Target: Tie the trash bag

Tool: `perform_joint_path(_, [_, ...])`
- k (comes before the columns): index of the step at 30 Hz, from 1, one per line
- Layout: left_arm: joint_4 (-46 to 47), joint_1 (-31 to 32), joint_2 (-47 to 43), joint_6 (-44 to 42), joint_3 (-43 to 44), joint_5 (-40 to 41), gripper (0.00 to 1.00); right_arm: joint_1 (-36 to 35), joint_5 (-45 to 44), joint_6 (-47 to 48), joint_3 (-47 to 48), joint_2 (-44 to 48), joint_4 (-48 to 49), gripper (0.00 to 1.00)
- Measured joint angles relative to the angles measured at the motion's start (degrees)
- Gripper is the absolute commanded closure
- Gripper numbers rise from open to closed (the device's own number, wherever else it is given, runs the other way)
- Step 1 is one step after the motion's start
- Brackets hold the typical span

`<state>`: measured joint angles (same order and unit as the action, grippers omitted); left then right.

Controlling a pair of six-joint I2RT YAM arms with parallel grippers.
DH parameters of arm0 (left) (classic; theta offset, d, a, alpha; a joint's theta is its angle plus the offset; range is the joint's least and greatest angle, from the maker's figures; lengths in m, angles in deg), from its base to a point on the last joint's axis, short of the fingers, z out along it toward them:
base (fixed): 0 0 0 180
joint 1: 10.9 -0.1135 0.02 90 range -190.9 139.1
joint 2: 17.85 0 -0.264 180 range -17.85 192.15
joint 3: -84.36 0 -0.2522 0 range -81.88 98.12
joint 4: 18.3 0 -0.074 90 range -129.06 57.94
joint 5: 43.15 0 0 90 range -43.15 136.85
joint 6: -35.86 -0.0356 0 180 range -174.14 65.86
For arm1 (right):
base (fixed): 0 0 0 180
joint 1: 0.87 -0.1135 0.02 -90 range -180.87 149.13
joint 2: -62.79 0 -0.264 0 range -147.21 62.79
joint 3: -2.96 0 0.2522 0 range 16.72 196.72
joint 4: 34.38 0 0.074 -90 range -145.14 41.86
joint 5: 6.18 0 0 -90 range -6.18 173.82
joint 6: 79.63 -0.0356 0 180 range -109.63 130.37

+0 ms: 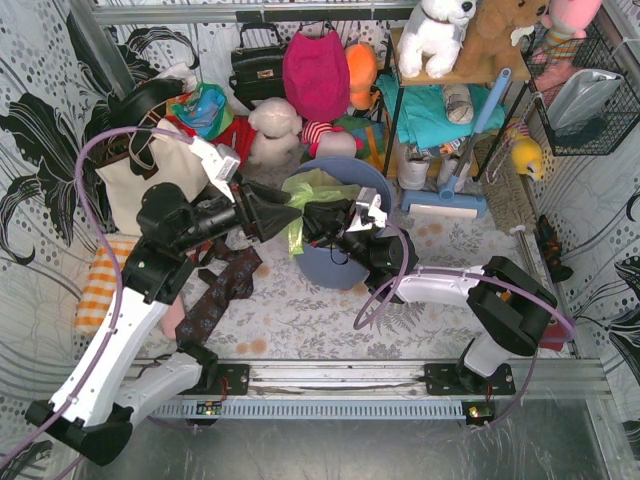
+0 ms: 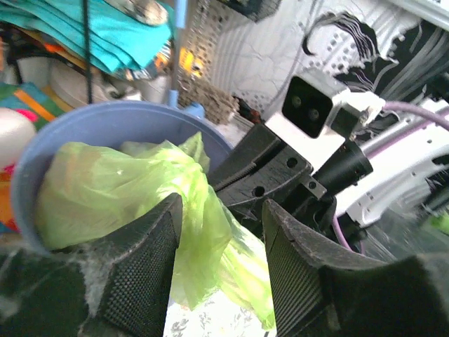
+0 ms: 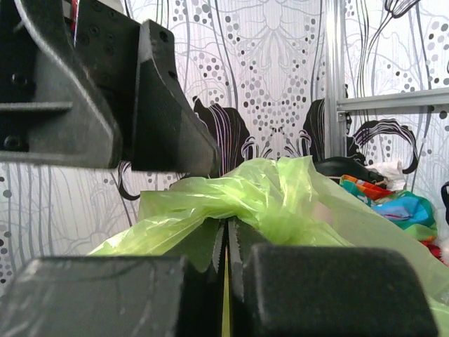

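We see the trash bag sitting in the round blue-grey bin, just toward 12 o'clock from the middle of the table in the top view; its lime-green plastic is bunched above the rim, and one loose flap hangs down the bin's outer wall on the 8 o'clock side. The left gripper reaches the bunched plastic from 9 o'clock and the right gripper from 4 o'clock, so the two tips meet almost nose to nose over the left edge of the bin. In the left wrist view that gripper's ridged fingers stand clearly apart, about half spread; a fold of green film hangs in the gap between them, but nothing is pinched, and we cannot tell whether the plastic touches either pad. The right gripper's black body sits at 1 o'clock from that gap. In the right wrist view its own fingers are pressed fully together; a sliver of green shows in the seam between them and the twisted film spreads out above it, so we read the jaws as clamped on a gathered piece of the bag. A cream tote bag stands at 9 o'clock from the bin, well apart from it.
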<state>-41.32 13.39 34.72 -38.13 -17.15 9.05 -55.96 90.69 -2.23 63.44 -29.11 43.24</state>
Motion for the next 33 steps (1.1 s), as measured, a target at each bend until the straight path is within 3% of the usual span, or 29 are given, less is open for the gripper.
perform_joint_path(16, [-2.84, 0.02, -1.97, 4.94, 2.78, 27.17, 0.41, 0.0, 2.99, 0.02, 0.0, 0.0, 0.0, 1.0])
perform_joint_path(24, [-2.69, 0.04, -2.56, 6.69, -3.8, 24.28, 0.41, 0.0, 0.11, 1.6, -0.42, 0.59, -0.04, 1.0])
perform_joint_path(33, [3.96, 0.04, -3.23, 5.9, -9.86, 17.62, 0.4, 0.0, -5.16, 4.96, -1.97, 3.15, 0.0, 1.0])
